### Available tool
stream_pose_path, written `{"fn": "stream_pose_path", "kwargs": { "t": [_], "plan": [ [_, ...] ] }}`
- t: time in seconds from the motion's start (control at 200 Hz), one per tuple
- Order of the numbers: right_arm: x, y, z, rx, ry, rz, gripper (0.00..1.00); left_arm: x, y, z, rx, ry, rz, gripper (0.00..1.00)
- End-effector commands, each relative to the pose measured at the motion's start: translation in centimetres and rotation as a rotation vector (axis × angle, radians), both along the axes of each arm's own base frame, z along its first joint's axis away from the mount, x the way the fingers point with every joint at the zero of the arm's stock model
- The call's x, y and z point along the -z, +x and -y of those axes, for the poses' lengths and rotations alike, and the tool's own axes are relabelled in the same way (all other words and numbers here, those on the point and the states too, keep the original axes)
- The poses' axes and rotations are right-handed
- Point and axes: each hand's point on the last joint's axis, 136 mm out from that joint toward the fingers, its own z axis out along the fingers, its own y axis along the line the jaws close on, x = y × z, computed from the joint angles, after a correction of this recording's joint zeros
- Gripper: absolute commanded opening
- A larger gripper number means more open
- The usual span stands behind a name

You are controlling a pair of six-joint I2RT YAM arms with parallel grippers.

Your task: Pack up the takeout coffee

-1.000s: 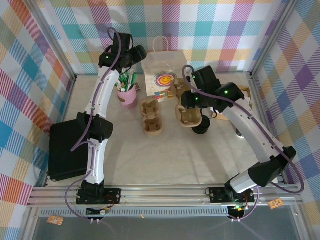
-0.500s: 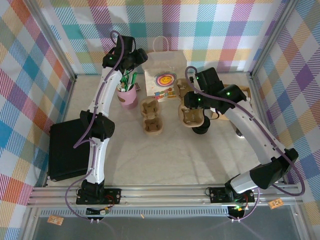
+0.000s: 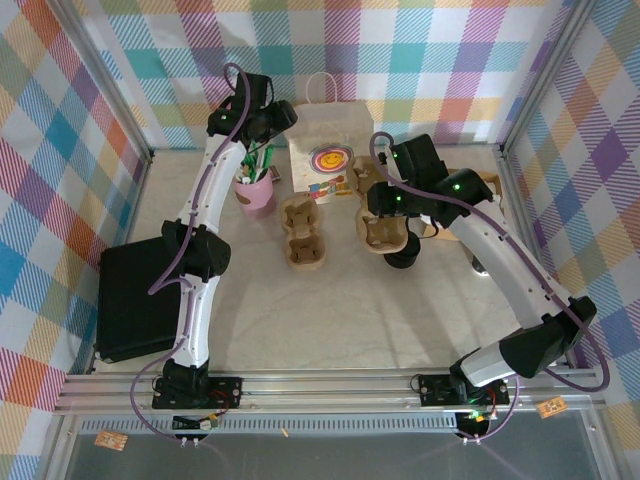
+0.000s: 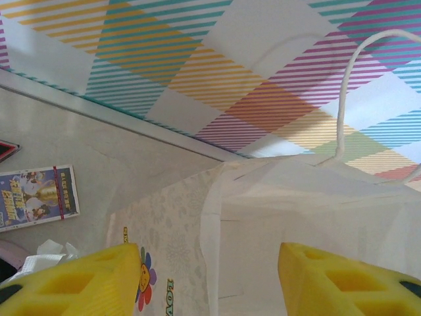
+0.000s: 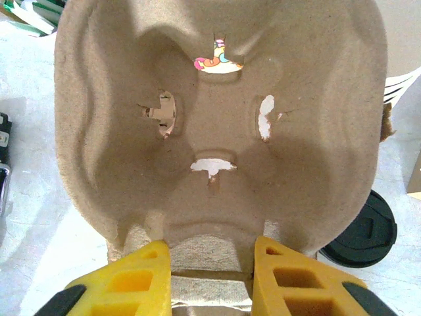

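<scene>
carrier in the air, coffee waiting below

the right claw (image 5: pixel 210 249) is pressed together on the middle bridge of a pulp cup carrier (image 5: pixel 217 112). it looks raised off the counter (image 3: pixel 330 320) and tipped up on edge. the takeout coffee (image 3: pixel 403 257) stands on the counter just beside the carrier's near-right edge, black lid on. it sits in no socket and is well short of the bag.

over at the far side, the left claw (image 4: pixel 207 263) hangs at the mouth of the white paper bag (image 4: pixel 296 217). its yellow fingers are spread wide with the bag's left rim between them, gripping nothing.

now the danger spots. the carrier is held by one thin strip of cardboard, so it could flex or swivel in the pinch. its edge hangs right next to the lid, and a low swing there could tip the cup and spill it.

at the bag, a close on a single paper layer could drag or crumple it rather than hold the mouth open. the pink cup of pens (image 3: pixel 255 192) sits just beside the left arm, an easy thing to clip. a second carrier (image 3: pixel 303 235) lies on the counter between the arms, right in the lane to the bag.
</scene>
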Motion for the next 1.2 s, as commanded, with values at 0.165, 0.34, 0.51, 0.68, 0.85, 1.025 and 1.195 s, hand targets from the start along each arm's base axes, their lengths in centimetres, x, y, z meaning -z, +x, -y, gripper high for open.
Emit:
{"fn": "stream_pose_path", "kwargs": {
  "t": [0.165,0.34,0.51,0.68,0.85,1.025,1.195],
  "plan": [
    [-0.9,0.6,0.3,0.017,0.013,0.037,0.0,0.3,0.5,1.4,0.039,-0.009,0.018,0.56],
    [-1.2,0.7,0.7,0.037,0.01,0.054,0.0,0.6,1.0,2.2,0.044,-0.031,0.027,0.52],
    [-0.9,0.3,1.0,0.05,0.012,0.042,0.0,1.3,0.8,2.3,0.049,-0.015,0.011,0.47],
    [-0.6,-0.4,1.1,0.049,0.016,0.021,0.0,1.2,0.8,2.4,0.043,-0.019,0.01,0.41],
    [-0.4,-0.9,1.6,0.049,0.001,0.023,0.0,0.1,0.9,2.1,0.016,-0.028,0.037,0.34],
    [0.0,-0.8,1.7,0.034,-0.02,0.028,0.0,0.1,1.0,2.0,0.01,-0.033,0.038,0.29],
    [0.0,-0.4,1.6,0.024,-0.041,0.041,0.0,0.0,1.0,1.9,-0.001,-0.03,0.04,0.23]
  ]
}}
